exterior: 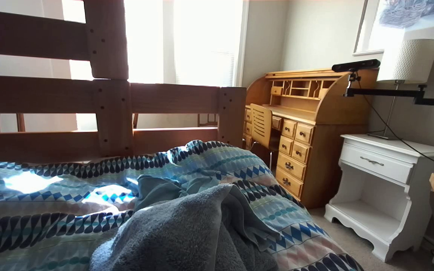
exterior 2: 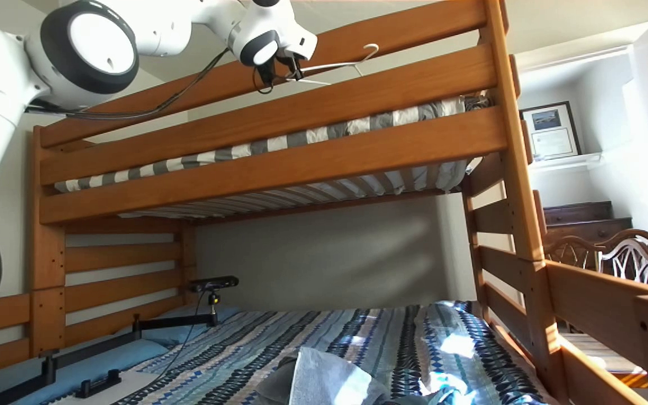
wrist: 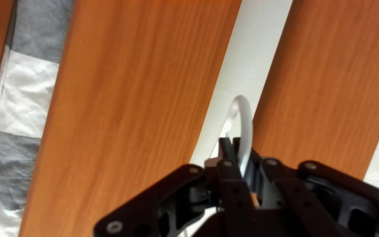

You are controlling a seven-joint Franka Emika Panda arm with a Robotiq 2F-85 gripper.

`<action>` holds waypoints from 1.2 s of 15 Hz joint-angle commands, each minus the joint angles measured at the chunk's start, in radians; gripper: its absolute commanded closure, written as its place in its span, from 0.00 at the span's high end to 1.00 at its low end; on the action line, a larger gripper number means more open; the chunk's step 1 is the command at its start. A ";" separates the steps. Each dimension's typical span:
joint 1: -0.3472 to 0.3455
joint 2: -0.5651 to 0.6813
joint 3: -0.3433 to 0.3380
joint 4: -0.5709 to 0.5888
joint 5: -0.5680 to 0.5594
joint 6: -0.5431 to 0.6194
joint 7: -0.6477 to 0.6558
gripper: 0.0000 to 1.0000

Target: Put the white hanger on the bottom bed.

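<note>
The white hanger (exterior 2: 332, 66) is up in front of the upper bunk's rails, with its hook pointing away from my gripper (exterior 2: 282, 72). My gripper is shut on the hanger's near end. In the wrist view the hanger's white curved end (wrist: 247, 126) passes between the black fingers (wrist: 231, 141), with wooden rails behind. The bottom bed (exterior 2: 391, 329) lies well below the gripper, with a blue, teal and white patterned quilt. It also shows in an exterior view (exterior: 43, 199). A rumpled grey blanket lies on it (exterior: 179, 229). The gripper and hanger are out of view there.
The upper bunk rails (exterior 2: 279, 121) stand right behind the gripper. A corner post (exterior 2: 518, 169) rises at the right. A camera on a black arm (exterior 2: 178, 322) extends over the bed's left side. A white nightstand (exterior: 377, 150) and wooden desk (exterior: 307, 150) stand beside the bed.
</note>
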 commanded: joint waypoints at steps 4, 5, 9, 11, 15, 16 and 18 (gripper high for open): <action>-0.076 -0.129 -0.033 -0.105 0.038 -0.011 0.061 0.02; -0.096 -0.156 -0.041 -0.134 0.049 -0.022 0.071 0.02; -0.174 -0.264 -0.068 -0.229 0.100 -0.137 0.082 0.02; -0.201 -0.317 -0.088 -0.269 0.117 -0.193 0.082 0.02; -0.234 -0.421 -0.135 -0.357 0.104 -0.235 0.093 0.02; -0.238 -0.445 -0.147 -0.383 0.107 -0.241 0.090 0.02; -0.244 -0.492 -0.169 -0.423 0.091 -0.260 0.104 0.02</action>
